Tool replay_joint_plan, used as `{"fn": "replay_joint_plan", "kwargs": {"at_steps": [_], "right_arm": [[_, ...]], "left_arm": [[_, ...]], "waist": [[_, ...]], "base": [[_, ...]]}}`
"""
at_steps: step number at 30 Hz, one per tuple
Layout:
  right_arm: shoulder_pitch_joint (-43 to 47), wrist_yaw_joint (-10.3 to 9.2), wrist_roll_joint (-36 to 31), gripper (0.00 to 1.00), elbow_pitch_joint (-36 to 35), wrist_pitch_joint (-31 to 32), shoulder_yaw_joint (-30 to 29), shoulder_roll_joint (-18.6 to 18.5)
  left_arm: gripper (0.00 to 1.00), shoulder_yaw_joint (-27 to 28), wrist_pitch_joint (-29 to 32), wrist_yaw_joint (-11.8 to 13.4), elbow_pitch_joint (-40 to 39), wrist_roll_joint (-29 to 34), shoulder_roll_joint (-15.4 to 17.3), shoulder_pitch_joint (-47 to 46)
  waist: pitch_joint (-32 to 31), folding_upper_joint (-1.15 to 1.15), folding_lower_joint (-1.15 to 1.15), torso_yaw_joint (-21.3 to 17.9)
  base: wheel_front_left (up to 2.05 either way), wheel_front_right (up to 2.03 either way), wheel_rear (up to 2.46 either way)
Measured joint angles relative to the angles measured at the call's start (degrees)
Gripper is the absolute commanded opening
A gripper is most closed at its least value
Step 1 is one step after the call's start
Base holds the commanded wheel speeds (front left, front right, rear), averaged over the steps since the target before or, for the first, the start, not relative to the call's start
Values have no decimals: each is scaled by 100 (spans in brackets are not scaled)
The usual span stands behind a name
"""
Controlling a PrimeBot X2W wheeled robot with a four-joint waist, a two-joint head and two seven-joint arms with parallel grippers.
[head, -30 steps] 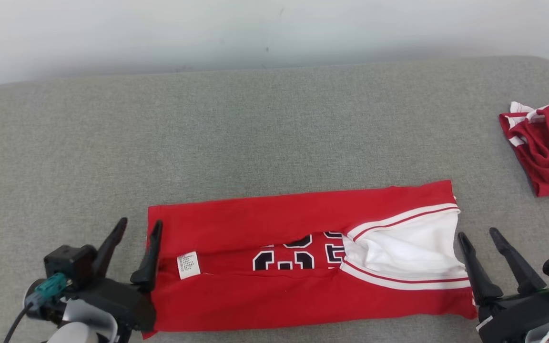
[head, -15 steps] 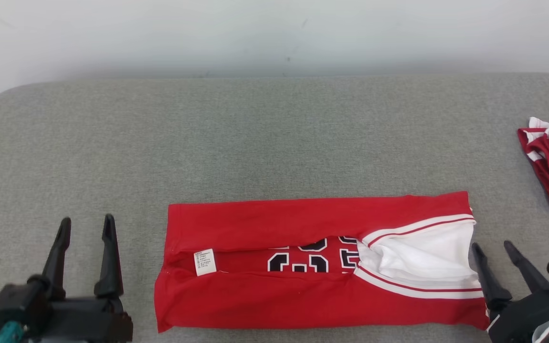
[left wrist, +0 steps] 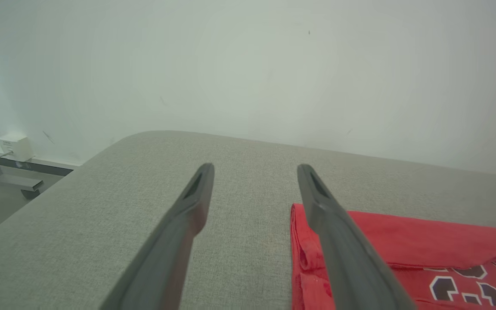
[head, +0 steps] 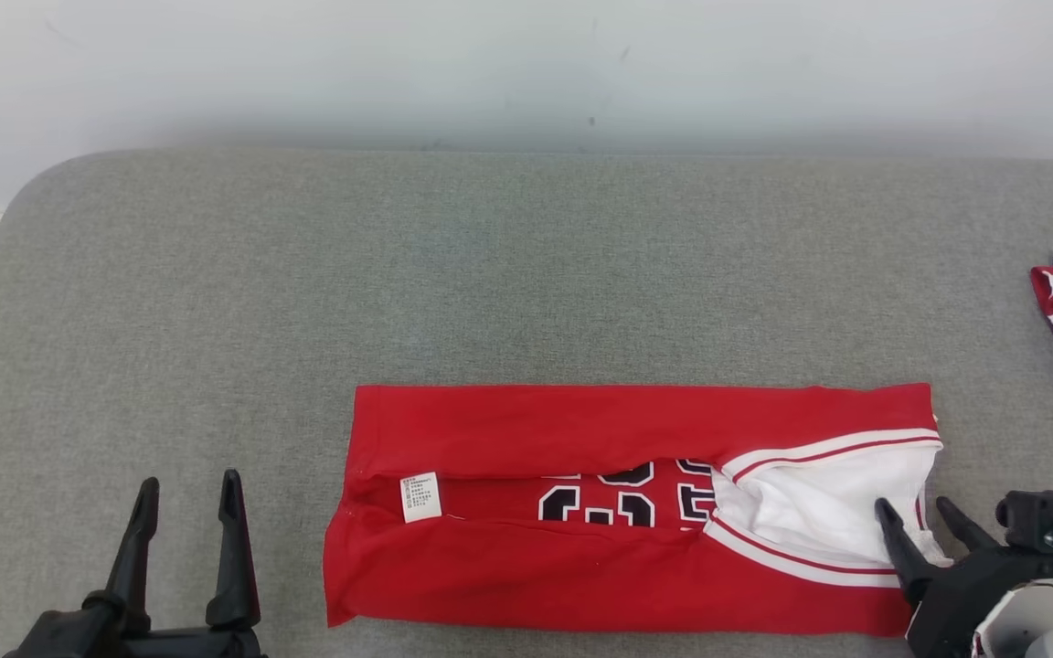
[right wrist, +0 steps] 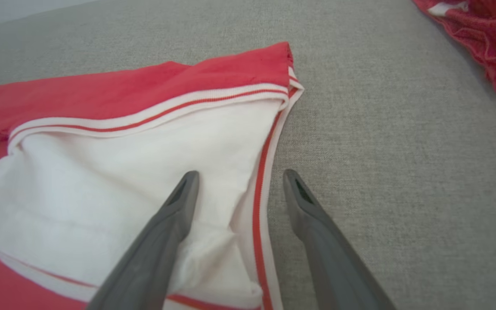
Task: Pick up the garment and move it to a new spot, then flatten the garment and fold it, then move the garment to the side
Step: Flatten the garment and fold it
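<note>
Red jersey [head: 581, 567] lies folded into a long band near the front of the grey pad [head: 490, 274]. Left gripper [head: 190, 482] stands open, apart to its left. Right gripper [head: 914, 504] gapes astride the white-trimmed end. Pinching only the top layer there could pull the fold open.

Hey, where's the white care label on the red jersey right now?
In the head view, the care label sits at the folded red jersey's left end, in the slot between the two folded flaps, just left of the black-and-white numbers.
</note>
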Motion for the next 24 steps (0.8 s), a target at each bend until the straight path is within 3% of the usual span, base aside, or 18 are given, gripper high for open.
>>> {"fn": "replay_joint_plan", "kwargs": {"at_steps": [9, 10, 11, 18, 24], "right_arm": [[-424, -1, 76, 100, 907, 147, 274, 124], [-452, -10, 110, 43, 946, 168, 335, 126], [-472, -16, 160, 0, 967, 187, 387, 125], [-603, 9, 464, 0, 1228, 90, 499, 31], [-584, 7, 590, 0, 1637, -41, 286, -603]], "left_arm": [[100, 169, 0, -240, 75, 283, -235, 20], [100, 187, 0, -255, 83, 302, -250, 20], [100, 199, 0, -280, 87, 318, -263, 20], [100, 263, 0, -332, 78, 400, -304, 48], [100, 265, 0, -334, 87, 425, -311, 82]], "waist": [[-14, -1, 0, 108], [-18, -1, 0, 117], [-25, -1, 0, 119], [-78, 0, 0, 76], [-179, 0, 0, 31]], "base": [[0, 0, 0], [0, 0, 0], [0, 0, 0], [0, 0, 0], [0, 0, 0]]}}
